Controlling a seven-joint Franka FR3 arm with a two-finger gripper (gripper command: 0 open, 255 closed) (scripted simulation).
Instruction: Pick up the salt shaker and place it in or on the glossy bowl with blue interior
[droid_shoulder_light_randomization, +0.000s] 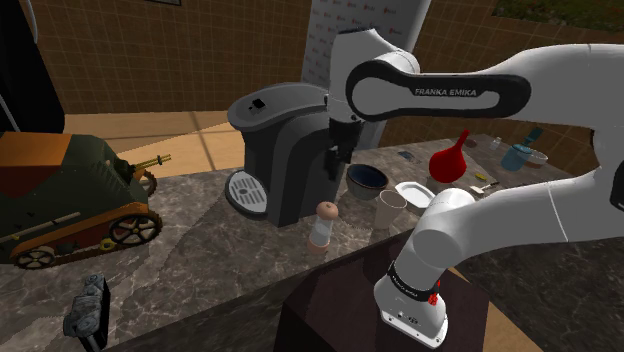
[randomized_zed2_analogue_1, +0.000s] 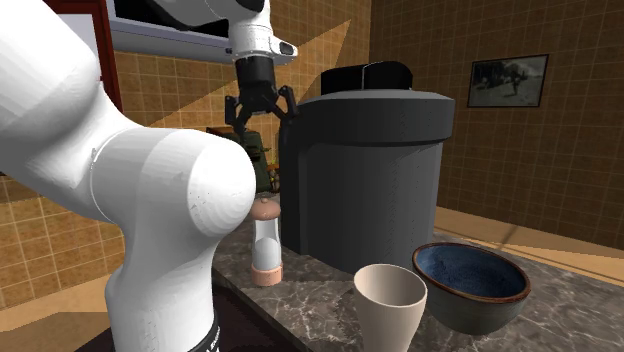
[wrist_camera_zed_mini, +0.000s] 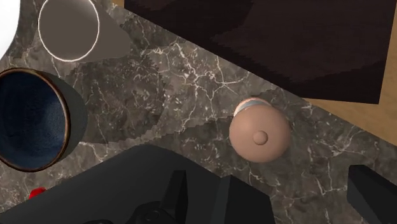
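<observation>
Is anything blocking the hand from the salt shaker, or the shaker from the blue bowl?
Nothing visible. The open hand hangs above the salt shaker; the cup stands beside the bowl, off the direct line.

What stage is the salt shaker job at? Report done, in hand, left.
Done: nothing; the salt shaker stands upright on the counter beside the coffee machine. In hand: the hand hangs open above the shaker, touching nothing. Left: lower, grip, lift and set it in the bowl with the blue inside.
</observation>
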